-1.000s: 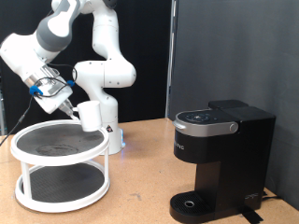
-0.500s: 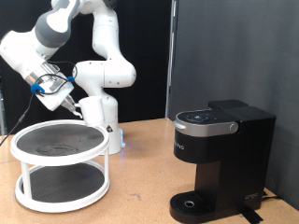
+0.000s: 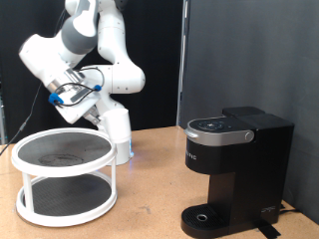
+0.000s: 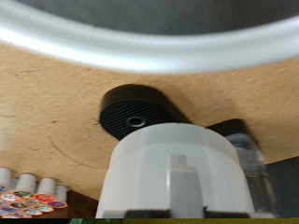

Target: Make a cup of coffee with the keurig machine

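Your gripper (image 3: pixel 95 108) is hanging in the air at the exterior view's left, above the far right edge of the white two-tier stand (image 3: pixel 62 204), and it is carrying the cup (image 3: pixel 112 120); the white mug is blending into the robot's white base behind it, so its outline is hard to trace. In the wrist view the cup (image 4: pixel 177 173) is filling the lower middle, close under the camera, which fits with the fingers being closed on it, though you are just seeing the fingertips at the bottom edge, either side of the handle.

The keurig machine (image 3: pixel 237 169) is standing well apart, at the exterior view's right, lid down, its round drip base (image 3: pixel 204 217) bare. So the cup is lying left of and higher than the spot it is meant for: the drip base is sitting to the right and lower, nearer the camera. The wrist view is showing the same dark round base (image 4: pixel 137 111) on the wooden table (image 4: pixel 56 112), with a row of coffee pods (image 4: pixel 28 191) at the frame's edge.
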`<state>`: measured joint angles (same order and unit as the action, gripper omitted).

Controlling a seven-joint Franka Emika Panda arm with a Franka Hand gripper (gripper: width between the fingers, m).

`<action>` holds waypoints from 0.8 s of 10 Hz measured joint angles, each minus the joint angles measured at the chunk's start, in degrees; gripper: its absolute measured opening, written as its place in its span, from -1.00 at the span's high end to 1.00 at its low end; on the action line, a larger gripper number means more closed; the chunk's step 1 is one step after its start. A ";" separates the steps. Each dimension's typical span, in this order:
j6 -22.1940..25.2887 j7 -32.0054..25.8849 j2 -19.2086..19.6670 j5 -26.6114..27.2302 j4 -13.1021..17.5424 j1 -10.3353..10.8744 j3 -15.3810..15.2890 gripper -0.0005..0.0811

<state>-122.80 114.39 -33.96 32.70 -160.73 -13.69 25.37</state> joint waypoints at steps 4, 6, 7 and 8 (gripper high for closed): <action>-8.54 2.87 3.75 7.88 0.53 6.14 -5.50 0.98; -9.16 2.88 5.74 9.31 1.26 7.61 -6.48 0.98; -9.16 2.82 5.74 9.31 1.25 7.58 -6.47 0.98; -8.56 2.82 5.74 9.31 1.28 7.58 -6.37 0.98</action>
<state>-131.36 117.22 -28.22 42.01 -159.46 -6.11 19.00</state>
